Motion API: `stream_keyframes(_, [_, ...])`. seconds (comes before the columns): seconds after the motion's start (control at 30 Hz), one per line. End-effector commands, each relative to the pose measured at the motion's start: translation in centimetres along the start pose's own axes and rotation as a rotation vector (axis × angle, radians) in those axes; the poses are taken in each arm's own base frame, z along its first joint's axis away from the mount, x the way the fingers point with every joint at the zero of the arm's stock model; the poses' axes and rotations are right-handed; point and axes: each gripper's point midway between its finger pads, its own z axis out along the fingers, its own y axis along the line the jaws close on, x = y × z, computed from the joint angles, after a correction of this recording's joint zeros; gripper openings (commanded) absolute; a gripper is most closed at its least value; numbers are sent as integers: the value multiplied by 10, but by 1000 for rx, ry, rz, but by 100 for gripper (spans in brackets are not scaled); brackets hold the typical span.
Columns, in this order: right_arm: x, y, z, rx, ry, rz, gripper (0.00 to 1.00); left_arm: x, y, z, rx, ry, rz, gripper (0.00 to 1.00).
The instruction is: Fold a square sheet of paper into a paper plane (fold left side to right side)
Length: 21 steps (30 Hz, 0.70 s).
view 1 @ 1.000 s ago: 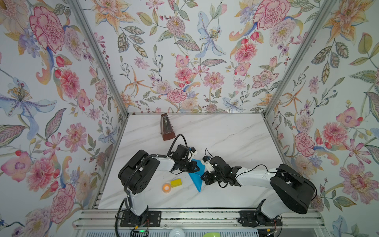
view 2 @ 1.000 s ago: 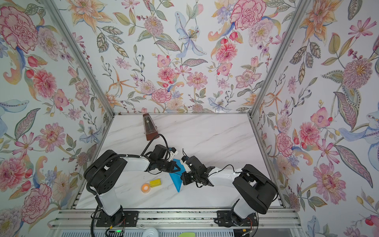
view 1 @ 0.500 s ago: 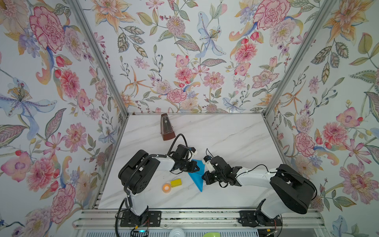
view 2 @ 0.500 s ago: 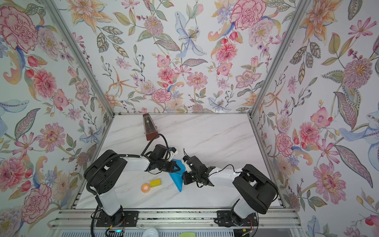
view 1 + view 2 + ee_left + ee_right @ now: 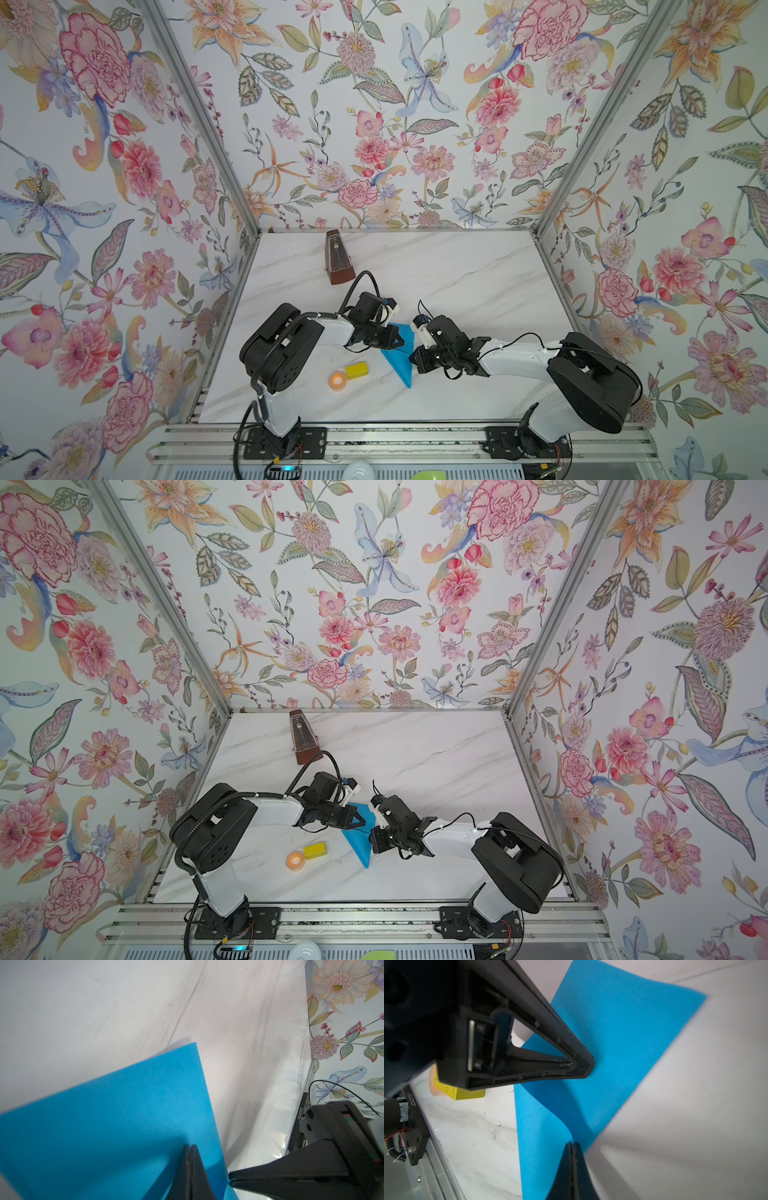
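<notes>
The right gripper and the paper's front tip have shifted slightly right over the last second: the left arm sits as before. Nearest, the aluminium rail [image 5: 374,436] carries both arm bases. On the white marble tabletop [image 5: 457,270], the orange tape roll [image 5: 337,379] sits just beside the yellow block [image 5: 356,370], front left. The square sheet of paper [image 5: 399,357], blue and folded over, lies mid-table. Left gripper [image 5: 190,1146]: jaws pressed together, tips on the sheet. Right gripper [image 5: 572,1144]: jaws pressed together at its edge. Brown metronome [image 5: 338,259] stands at the rear. Floral wallpaper [image 5: 374,124] covers three walls.
</notes>
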Motion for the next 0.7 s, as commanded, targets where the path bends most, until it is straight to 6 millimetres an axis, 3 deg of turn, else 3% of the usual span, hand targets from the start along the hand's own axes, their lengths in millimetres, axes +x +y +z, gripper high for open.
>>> stream_keyframes(0.0, [10, -10, 3, 26, 25, 23, 0, 16, 27, 2, -98, 50, -44, 1])
stream_keyframes(0.47, [23, -18, 10, 42, 61, 59, 0, 0, 24, -10, -108, 12, -32, 3])
stream_keyframes(0.67, [25, -18, 12, 37, 69, 63, 0, -31, 1, -43, -114, -69, 26, 8])
